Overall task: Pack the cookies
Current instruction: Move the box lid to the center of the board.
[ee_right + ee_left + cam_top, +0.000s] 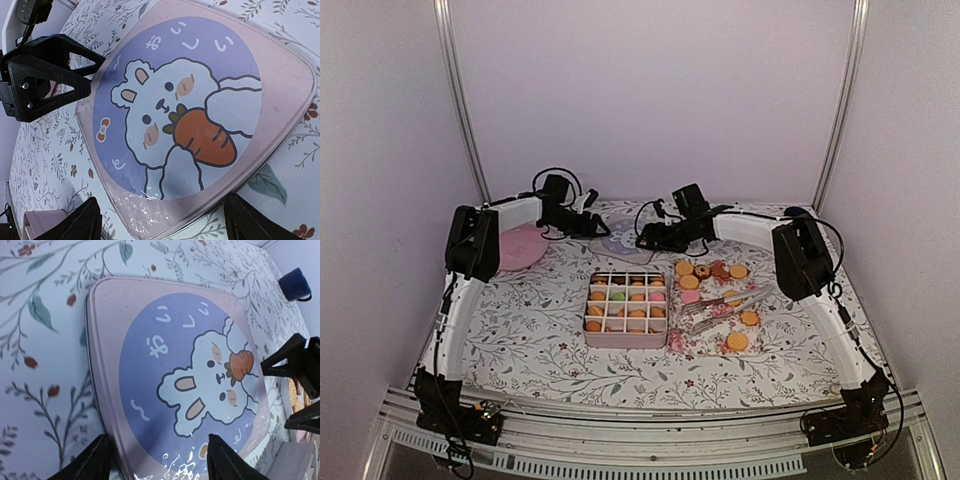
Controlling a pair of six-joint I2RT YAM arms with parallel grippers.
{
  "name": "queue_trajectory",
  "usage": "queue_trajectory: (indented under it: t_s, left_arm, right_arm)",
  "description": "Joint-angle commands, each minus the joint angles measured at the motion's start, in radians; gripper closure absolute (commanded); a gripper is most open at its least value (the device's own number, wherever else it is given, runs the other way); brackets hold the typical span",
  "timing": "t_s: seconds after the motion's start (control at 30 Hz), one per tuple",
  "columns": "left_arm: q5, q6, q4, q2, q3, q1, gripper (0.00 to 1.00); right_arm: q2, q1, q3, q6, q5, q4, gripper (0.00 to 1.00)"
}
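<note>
The cookies [737, 341] are small flat rounds, mostly golden-orange, with a few pink, one green and a couple of dark brown ones. I judge them light, stiff and brittle, with crumbly edges that would chip under a hard squeeze. I would pinch one gently across its width, edge to edge, with just enough force to lift it. A flat one lying on the cloth leaves my fingertips little to get under. Some cookies already sit in the cells of the divided box [625, 341] at the middle of the table. The rest lie loose on the patterned mat [708, 347] just right of the box, where a thin metal tool [728, 299], tongs I think, lies across them. Neither of my hands is near them now. My left gripper [157, 462] and my right gripper [162, 222] both hover at the far side over the pink lid [280, 75] with the rabbit and carrot picture. Each has its jaws apart and nothing held, with an edge of the lid showing between the fingers.
</note>
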Motion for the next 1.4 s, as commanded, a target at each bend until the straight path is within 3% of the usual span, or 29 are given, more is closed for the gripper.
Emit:
queue_trajectory:
  t_s: [0.0,0.13,0.27,0.6,1.37]
  left_arm:
    - [0.092,0.018,-0.043,-0.121,-0.262,-0.045,0.34]
    - [0.134,0.017,0.052,-0.255,-0.472,-0.071,0.34]
    - [0.149,0.023,0.077,-0.306,-0.541,-0.1,0.34]
    - [0.181,-0.002,0.114,-0.303,-0.549,-0.124,0.35]
    - [0.232,0.056,0.072,-0.219,-0.459,-0.242,0.36]
  right_arm:
    - [-0.099,0.074,-0.127,0.049,-0.052,0.052,0.14]
    - [-0.192,0.074,-0.235,0.088,-0.04,0.128,0.14]
    - [-0.288,0.075,-0.317,0.119,-0.036,0.201,0.14]
    - [-0.417,0.075,-0.46,0.163,-0.066,0.261,0.15]
    - [-0.633,0.012,-0.882,0.19,0.035,0.278,0.15]
